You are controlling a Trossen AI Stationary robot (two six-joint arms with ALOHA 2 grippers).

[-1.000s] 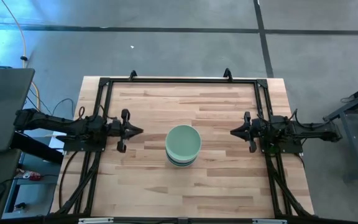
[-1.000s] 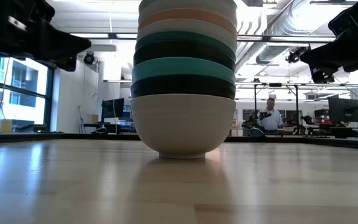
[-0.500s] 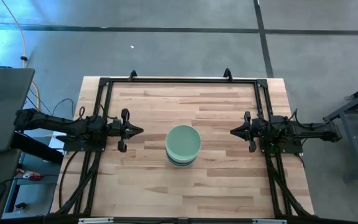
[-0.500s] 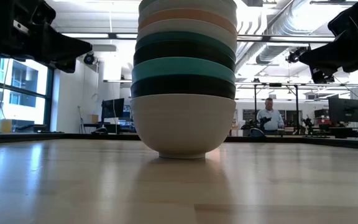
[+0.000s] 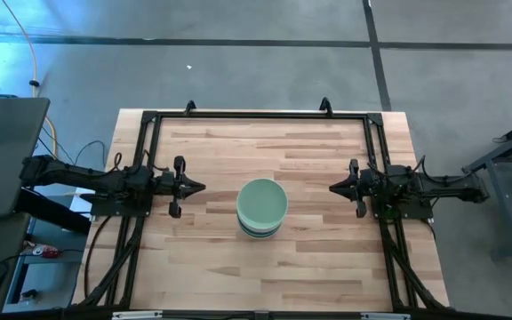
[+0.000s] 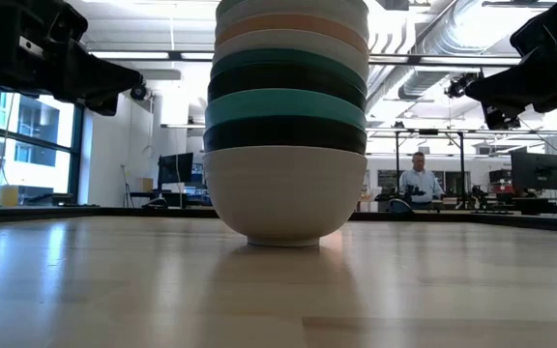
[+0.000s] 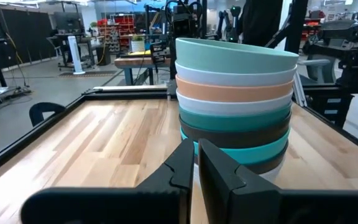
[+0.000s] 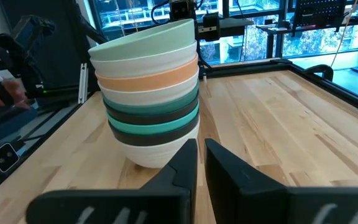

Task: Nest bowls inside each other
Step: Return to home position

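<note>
Left pincer (image 5: 199,187), right pincer (image 5: 334,188) both pressed together, parked either side of nested bowl stack (image 5: 262,206), mint green topmost, worktop (image 5: 309,267) centre.

High view: overhead, straight down, far enough to take in whole table (image 5: 309,151), bowl stack (image 5: 262,206) at centre. Low view: at tabletop level, close to stack, facing room beyond. Wrist views: left gripper (image 7: 194,152) and right gripper (image 8: 201,152) in foreground, facing stack from opposite sides. All four views share stack.
</note>
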